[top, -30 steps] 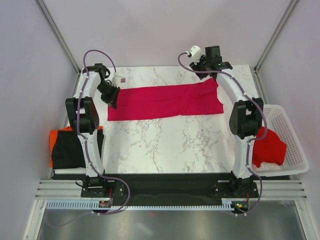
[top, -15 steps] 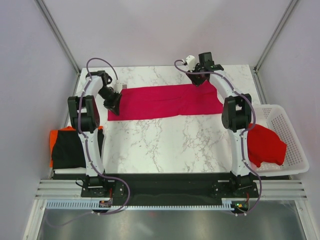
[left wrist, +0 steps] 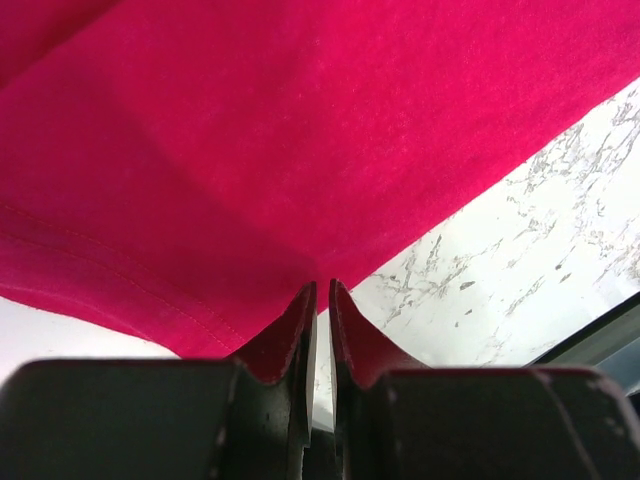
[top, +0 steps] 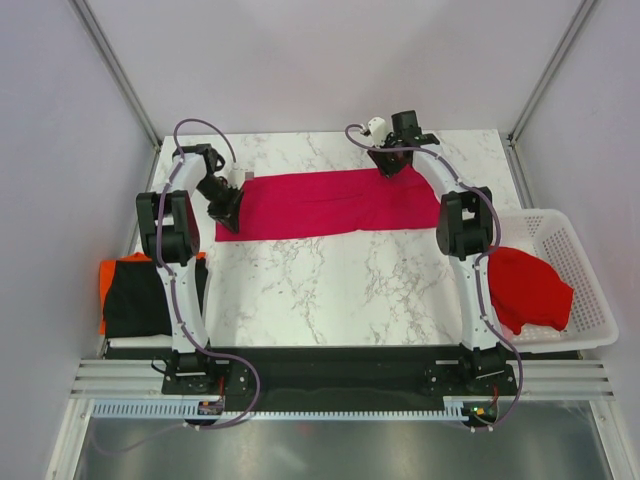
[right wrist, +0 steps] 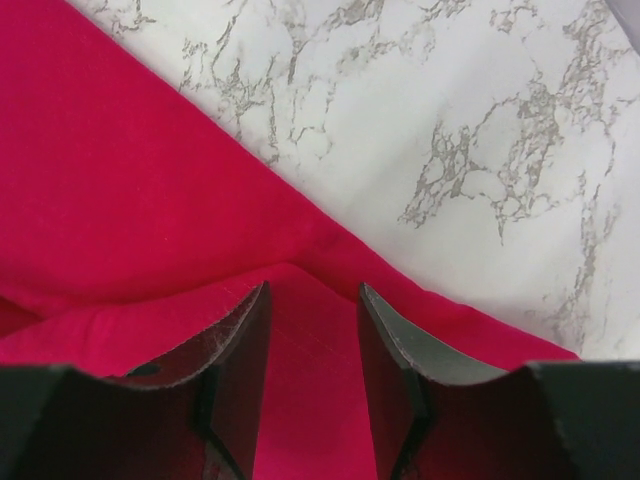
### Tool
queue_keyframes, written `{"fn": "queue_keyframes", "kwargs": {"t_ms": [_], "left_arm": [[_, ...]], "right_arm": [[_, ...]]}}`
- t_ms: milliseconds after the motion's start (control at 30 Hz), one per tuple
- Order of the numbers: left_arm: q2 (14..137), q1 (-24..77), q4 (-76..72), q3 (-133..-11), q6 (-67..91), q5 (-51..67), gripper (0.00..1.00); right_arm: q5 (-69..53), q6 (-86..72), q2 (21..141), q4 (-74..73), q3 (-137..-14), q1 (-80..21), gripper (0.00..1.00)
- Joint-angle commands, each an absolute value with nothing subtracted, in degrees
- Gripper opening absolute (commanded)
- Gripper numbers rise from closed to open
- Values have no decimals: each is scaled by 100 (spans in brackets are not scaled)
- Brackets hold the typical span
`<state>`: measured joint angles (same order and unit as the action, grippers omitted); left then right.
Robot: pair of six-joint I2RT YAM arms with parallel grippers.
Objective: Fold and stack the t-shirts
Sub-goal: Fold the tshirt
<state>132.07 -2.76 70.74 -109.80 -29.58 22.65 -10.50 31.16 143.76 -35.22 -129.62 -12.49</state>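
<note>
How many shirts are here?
4: a crimson-pink shirt spread on the table, a red shirt in the basket, a black shirt atop an orange shirt at left. Others may be hidden.

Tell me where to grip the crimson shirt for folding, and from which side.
Pinch the crimson shirt at its two short ends, coming down from above onto the corners: it lies flat as a long band, so probably only its edges offer a lip.

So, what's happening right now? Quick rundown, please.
Left gripper pinched shut on crimson shirt hem. Right gripper open, low over its far edge. Shirt lies as a long strip on table. Nothing in the way.
</note>
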Motion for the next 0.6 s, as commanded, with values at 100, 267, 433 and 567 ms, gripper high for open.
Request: {"fn": "queue_keyframes", "kwargs": {"t_ms": [100,267,433,567], "left_arm": [[13254,-281,7014,-10942,-2821,2277,15],[13245,-281,7005,-10942,-2812,2259,15],[13219,-281,7014,-10916,-2813,2250,15],[13210,-264,7014,-10925,-2813,2250,15]], "right_arm": [[-1187,2953,14519,-3542,-13263,-1309,45],[-1248,2909,14572,-3586,-13263,-1310,18],[-1266,2857,14511,-3621,-13237,-1292,3],[-1240,2787,14414,-3604,-13262,-1283,3]]}}
